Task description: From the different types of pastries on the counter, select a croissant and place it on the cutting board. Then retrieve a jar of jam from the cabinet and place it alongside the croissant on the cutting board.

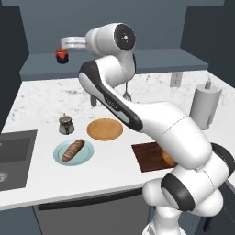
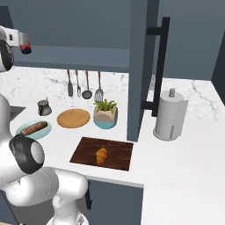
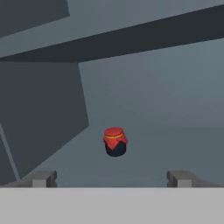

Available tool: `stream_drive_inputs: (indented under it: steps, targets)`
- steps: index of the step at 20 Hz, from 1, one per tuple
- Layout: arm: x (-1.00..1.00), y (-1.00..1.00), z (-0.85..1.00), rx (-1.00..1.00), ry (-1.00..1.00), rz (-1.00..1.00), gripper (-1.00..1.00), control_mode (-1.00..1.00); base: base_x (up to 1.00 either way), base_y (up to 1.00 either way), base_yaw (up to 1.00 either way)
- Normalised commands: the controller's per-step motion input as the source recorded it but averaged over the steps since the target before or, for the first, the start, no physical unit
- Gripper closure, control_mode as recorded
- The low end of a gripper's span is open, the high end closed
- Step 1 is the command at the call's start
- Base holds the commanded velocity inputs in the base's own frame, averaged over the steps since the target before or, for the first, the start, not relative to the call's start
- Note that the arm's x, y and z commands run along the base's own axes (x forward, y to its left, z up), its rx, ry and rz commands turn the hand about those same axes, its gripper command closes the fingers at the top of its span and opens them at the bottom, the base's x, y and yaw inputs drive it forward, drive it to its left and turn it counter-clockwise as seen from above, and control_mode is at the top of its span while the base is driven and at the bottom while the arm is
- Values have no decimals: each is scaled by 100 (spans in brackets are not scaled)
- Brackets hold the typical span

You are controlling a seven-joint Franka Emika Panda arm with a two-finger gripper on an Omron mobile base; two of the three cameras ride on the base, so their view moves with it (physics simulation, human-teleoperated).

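The croissant (image 2: 101, 155) lies on the cutting board (image 2: 118, 154). The gripper (image 3: 114, 178), its 2 fingers spread wide and empty, faces the jar of jam (image 3: 115, 141) on the cabinet shelf (image 1: 151, 62), apparently still apart. Closing early or off-centre could tip the jar or push it deeper.

This is a rendered home kitchen, laid out around a white marble-look counter (image 2: 176, 154). A sink (image 1: 13, 156) is sunk into the counter's left end, and cooking utensils (image 2: 83, 85) hang on the wall behind the counter. A paper-towel roll (image 2: 169, 116) stands toward the counter's right end, and a dark blue-grey cabinet (image 1: 114, 62) sits above it.
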Motion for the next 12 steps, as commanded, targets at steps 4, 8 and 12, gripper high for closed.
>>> stream_drive_inputs:
  steps: [4, 8, 12]
  targets:
    - [6, 4, -24, 0, -1, 3, -100, -100, 0, 0, 0]
    - [28, 5, -24, 5, 4, 4, -100, -100, 0, 0, 0]
    - [39, 0, -1, 7, 14, 1, -100, -100, 0, 0, 0]
